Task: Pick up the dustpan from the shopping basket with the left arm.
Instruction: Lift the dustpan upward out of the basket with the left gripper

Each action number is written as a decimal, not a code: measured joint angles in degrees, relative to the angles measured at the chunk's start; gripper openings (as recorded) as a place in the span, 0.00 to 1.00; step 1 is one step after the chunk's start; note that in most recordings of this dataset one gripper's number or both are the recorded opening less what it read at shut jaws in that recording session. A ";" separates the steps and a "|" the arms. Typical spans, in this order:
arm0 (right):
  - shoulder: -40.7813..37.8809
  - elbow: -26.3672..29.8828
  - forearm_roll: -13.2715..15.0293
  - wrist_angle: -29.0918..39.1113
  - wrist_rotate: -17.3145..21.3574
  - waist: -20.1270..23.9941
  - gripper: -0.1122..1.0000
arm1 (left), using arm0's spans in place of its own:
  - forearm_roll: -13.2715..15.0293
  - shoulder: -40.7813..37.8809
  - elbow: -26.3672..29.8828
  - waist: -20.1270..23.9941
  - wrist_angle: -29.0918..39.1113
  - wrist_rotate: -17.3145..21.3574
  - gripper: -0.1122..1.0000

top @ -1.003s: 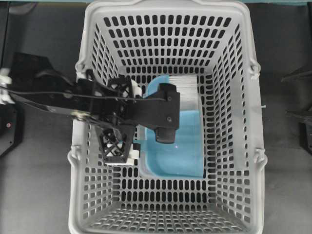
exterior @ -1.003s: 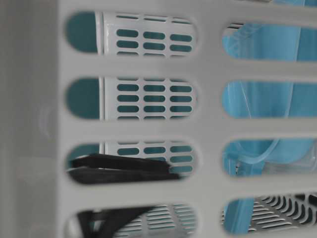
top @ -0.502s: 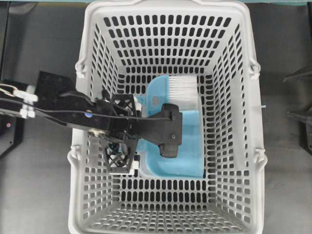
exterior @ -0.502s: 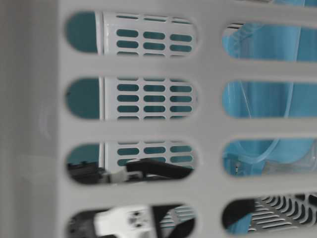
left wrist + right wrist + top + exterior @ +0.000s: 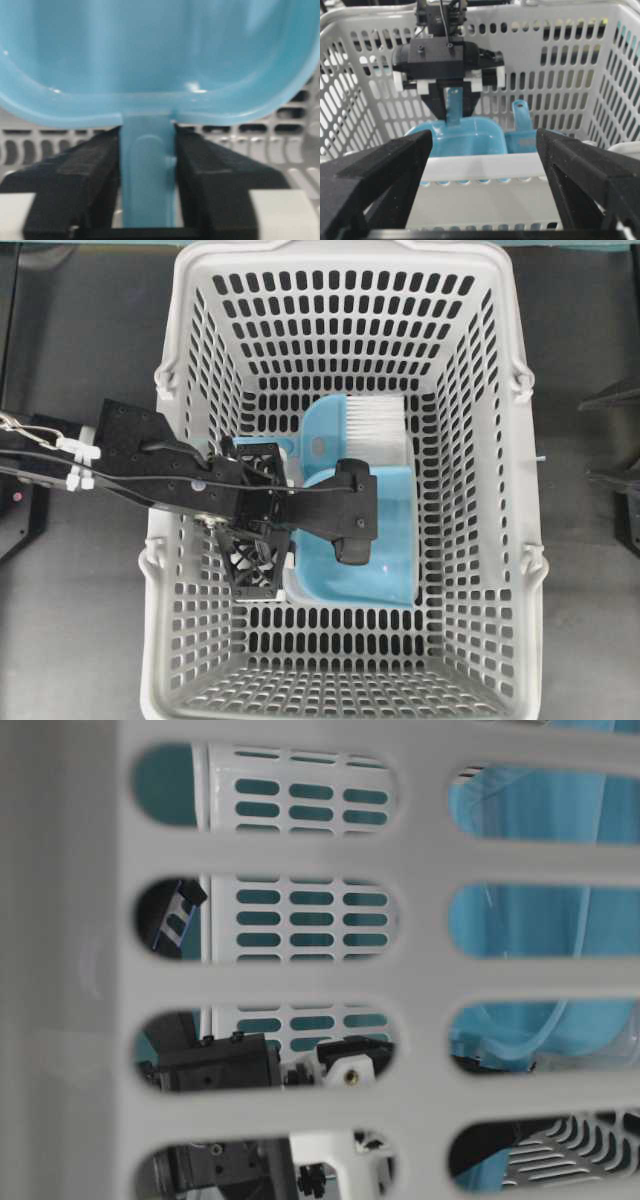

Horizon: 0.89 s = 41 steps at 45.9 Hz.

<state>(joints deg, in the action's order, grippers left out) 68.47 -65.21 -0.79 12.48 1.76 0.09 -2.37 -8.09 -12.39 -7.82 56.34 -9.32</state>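
Overhead view first: the shopping basket [image 5: 190,300] fills most of the frame, and the light blue dustpan [image 5: 385,575] lies on its floor, near the middle from left to right and about halfway between the near and far walls. A blue-handled brush [image 5: 375,425] with white bristles sits just behind it. The left arm [image 5: 150,475] comes in over the left wall, with the left gripper [image 5: 290,510] down at the dustpan's left edge.

Table-level view: mostly the basket's near wall [image 5: 80,970], blurry. Through the slots you can make out black and white gripper parts [image 5: 335,1075] low down and the blue dustpan [image 5: 530,920] on the right.

Left wrist view: the black fingers [image 5: 85,185] are pressed against both sides of the dustpan's thin handle [image 5: 147,170], pan body [image 5: 160,55] right above.

Right wrist view: the right gripper [image 5: 480,195] has its fingers [image 5: 375,190] wide apart with nothing between them, outside the basket. Across it, the left gripper [image 5: 452,107] pinches the upright handle [image 5: 453,107], brush handle [image 5: 522,117] beside it.
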 measured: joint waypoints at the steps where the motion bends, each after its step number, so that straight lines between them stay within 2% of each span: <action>1: 0.00 0.00 -0.09 0.00 0.00 0.00 0.82 | 0.00 0.26 -0.09 0.00 -0.35 0.09 0.36; 15: 0.09 -0.53 -0.18 0.00 0.00 0.00 0.82 | 0.00 6.15 -2.64 0.00 -9.67 -0.09 0.36; 24: 1.23 -0.53 -0.26 0.00 0.00 0.00 0.82 | 0.00 12.39 -3.08 0.09 -11.60 -0.18 0.36; 31: 2.55 -0.62 -0.26 -0.09 0.00 0.00 0.82 | 0.00 16.52 -1.32 0.97 -10.46 0.00 0.36; 41: 3.08 -0.62 -0.35 -0.09 0.00 0.00 0.82 | 0.00 18.63 5.63 1.67 -1.93 0.09 0.36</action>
<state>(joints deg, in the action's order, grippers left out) 71.54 -65.83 -1.14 12.39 1.76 0.09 -2.37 10.55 -6.77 -6.15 54.40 -9.23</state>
